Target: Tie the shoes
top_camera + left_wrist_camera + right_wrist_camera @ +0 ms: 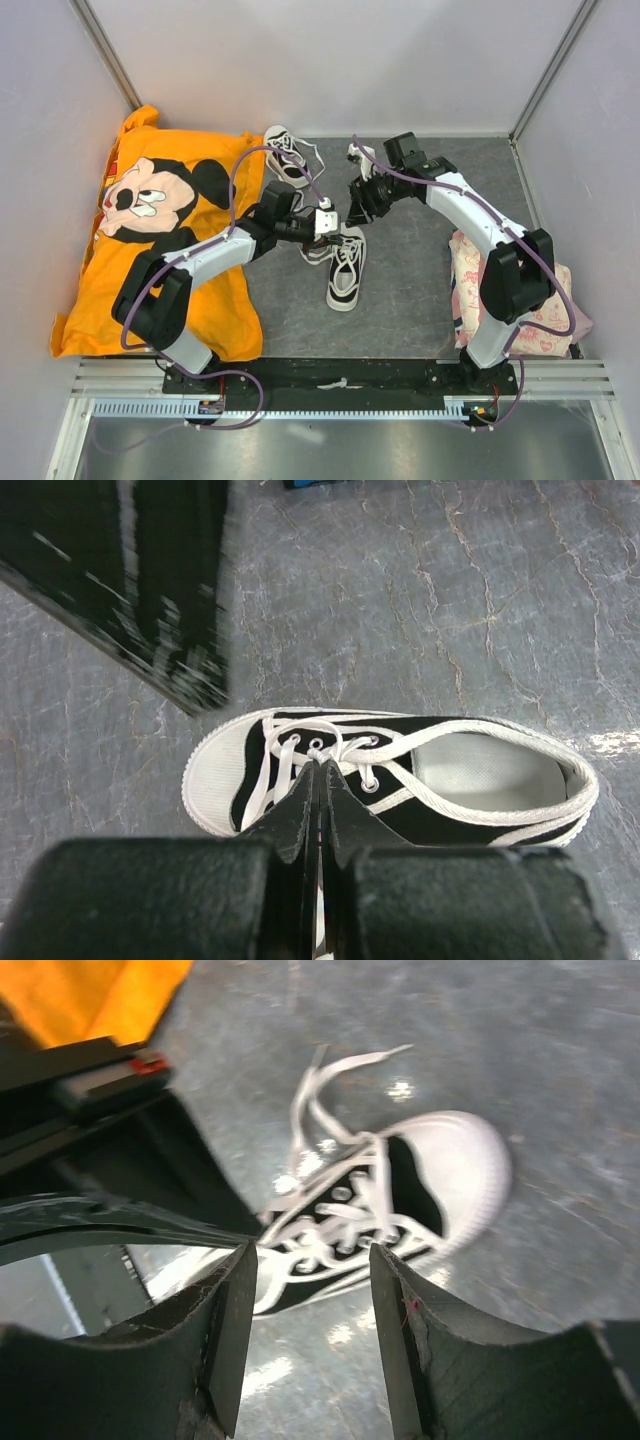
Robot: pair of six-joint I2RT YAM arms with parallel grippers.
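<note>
One black sneaker with a white toe cap [347, 270] lies mid-table, toe toward the back wall. It also shows in the left wrist view [450, 825] and, blurred, in the right wrist view [455, 1160]. My left gripper [336, 230] [322, 768] hovers just over its eyelets, shut on a white lace that runs down between the jaws. Loose laces [262, 780] cross the tongue. My right gripper [358, 208] [312, 1255] is open and empty, above the shoe's toe end, close to the left gripper. The second sneaker [285, 155] lies at the back, its laces spread out.
An orange Mickey Mouse cloth [150, 230] covers the left side of the table. A pink patterned cloth [470, 290] lies at the right behind the right arm. Walls close in the back and both sides. One right finger [150, 580] looms in the left wrist view.
</note>
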